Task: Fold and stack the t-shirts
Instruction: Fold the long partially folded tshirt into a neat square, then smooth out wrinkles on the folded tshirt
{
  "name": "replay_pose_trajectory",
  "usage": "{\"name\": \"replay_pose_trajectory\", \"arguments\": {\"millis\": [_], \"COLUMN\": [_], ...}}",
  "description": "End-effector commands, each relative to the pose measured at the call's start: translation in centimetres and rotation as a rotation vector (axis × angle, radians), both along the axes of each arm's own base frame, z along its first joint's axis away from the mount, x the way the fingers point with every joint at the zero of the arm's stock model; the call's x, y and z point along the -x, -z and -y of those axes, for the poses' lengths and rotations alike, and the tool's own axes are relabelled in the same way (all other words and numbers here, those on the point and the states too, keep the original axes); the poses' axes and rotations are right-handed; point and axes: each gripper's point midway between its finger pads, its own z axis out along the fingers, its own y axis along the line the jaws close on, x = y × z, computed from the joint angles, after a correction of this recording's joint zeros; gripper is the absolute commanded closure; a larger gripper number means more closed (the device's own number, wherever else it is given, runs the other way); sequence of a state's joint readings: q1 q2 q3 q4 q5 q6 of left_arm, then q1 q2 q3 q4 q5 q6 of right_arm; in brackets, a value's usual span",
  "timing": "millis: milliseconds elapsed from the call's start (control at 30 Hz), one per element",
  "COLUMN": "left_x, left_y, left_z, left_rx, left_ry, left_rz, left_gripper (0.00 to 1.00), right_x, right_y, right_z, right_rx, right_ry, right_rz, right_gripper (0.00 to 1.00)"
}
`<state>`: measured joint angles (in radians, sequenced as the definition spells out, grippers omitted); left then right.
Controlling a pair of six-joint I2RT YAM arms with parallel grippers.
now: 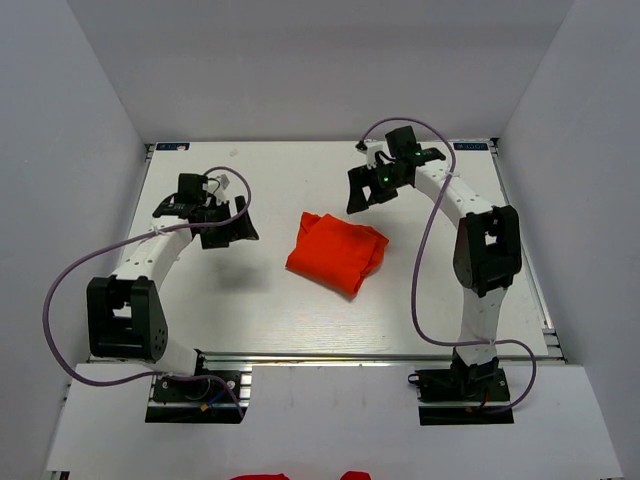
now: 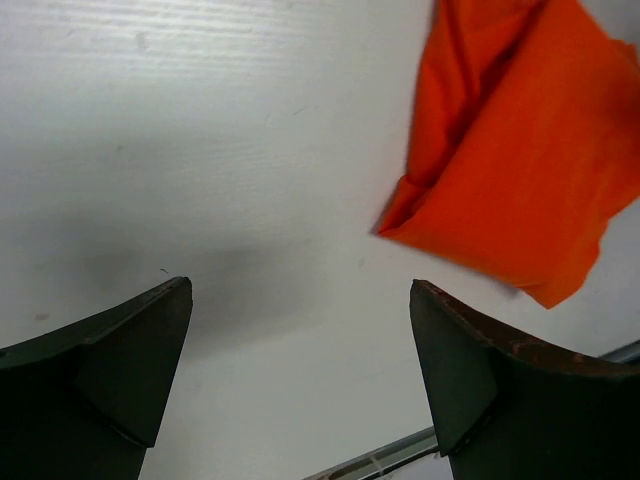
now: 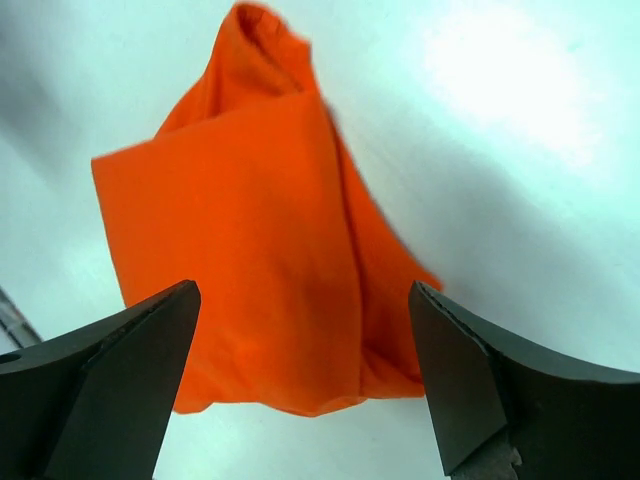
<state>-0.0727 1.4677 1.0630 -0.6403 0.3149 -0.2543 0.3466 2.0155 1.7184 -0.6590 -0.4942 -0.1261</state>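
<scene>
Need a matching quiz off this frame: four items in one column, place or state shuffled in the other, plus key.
Items
1. left end effector
2. right end effector
3. folded t-shirt
4. orange cloth bits

Place or state
A. lying in the middle of the table
B. open, orange cloth showing between its fingers
C. at the bottom edge of the top view, in front of the table
D. open, bare table showing between its fingers

Pairs: 1-D, 2-B, 3-A, 4-C
</scene>
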Motion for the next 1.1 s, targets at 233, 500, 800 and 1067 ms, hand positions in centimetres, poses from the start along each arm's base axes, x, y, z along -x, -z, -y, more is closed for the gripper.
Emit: {"name": "replay_pose_trajectory", "arguments": {"millis": [233,500,800,1067], "left_x": [-6.5,-9.8,-8.9,-7.9], "left_y": [-2.8,1.2,4.6,5.4], "left_z": [7.8,13.1,16.6,18.8], "left_rx": [0.156,0.089,0.054,0.047], "left_ry": [0.265,0.415,0.559,0.663], "left_rz": [0.161,0.096,0.072,0.089], "left_gripper": [0.00,0.00,0.00,0.05], "right_x": [6.1,7.5,3.8,3.1], "right_y": [-5.1,2.4,5.2,1.5], "right_z": [-1.6,-1.9,-1.0,-0.8], "right_rx": [-0.265,-0.308,-0.300,-0.310], "right_ry": [-0.027,-0.016,-0.018,-0.034], "right_rz": [-0.034,-0.221,-0.176,-0.092], "right_gripper": [0.10,0.10,0.10,0.10]}}
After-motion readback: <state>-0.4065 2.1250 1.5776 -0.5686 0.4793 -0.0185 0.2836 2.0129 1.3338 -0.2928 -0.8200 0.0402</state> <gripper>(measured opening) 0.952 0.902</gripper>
